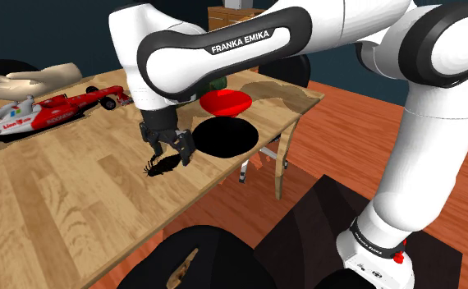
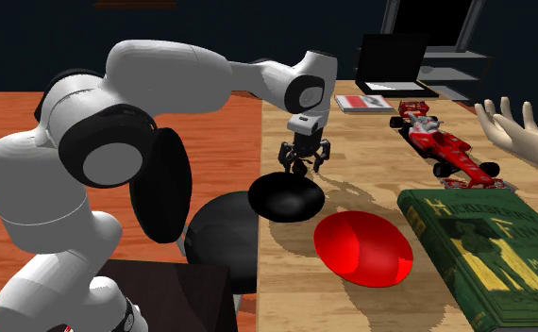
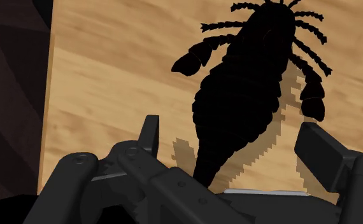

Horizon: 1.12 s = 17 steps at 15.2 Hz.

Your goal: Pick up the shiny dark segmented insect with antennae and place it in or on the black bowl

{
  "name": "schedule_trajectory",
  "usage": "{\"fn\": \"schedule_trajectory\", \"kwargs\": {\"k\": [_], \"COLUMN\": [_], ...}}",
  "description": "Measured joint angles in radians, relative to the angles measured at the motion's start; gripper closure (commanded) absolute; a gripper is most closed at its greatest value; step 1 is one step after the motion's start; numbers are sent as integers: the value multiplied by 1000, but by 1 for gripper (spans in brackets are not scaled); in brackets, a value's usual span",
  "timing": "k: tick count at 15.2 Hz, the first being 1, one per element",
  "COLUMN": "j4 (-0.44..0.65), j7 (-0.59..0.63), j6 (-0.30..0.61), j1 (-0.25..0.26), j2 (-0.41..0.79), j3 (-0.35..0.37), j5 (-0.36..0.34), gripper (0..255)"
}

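Wrist view puts the gripper (image 3: 230, 137) low over the wooden table (image 3: 110, 76), its 2 black fingers (image 3: 149, 135) spread wide and clasping nothing. The glossy black insect (image 3: 241, 102) lies flat on the wood. Its tapered tail end reaches into the gap between the fingers, while the broader body, legs and antennae stretch out beyond them; neither finger touches it. Shoulder view agrees: the insect is on the table under the hand, near the black bowl (image 1: 224, 137), which sits close to the table's edge. Just past that bowl is a red bowl (image 1: 226, 102), and farther off are a red and white toy race car (image 1: 48, 115) and a pale mannequin hand (image 1: 35, 80).

The step in hand looks like the last descent before the pinch. Trouble could come from where the fingers line up. If they close on the thin tail alone, the slick body may swivel or squirt out, since most of its bulk lies ahead of the grip. The insect is flat, so stopping too high shuts the fingers above it, and going too deep drives the tips into the wood. On the carry, the 2 bowls sit side by side, so a release slightly long would land in the red one, and a low pass could knock the black bowl off the edge.
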Motion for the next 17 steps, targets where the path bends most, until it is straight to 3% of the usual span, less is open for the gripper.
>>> {"fn": "schedule_trajectory", "kwargs": {"k": [2, 3, 17], "j4": [0, 0, 36], "j7": [0, 0, -2], "j6": [0, 0, -36], "j1": [0, 0, 2], "j2": [0, 0, -2], "j3": [0, 0, 2], "j5": [0, 0, 2], "gripper": [0, 255, 255]}}
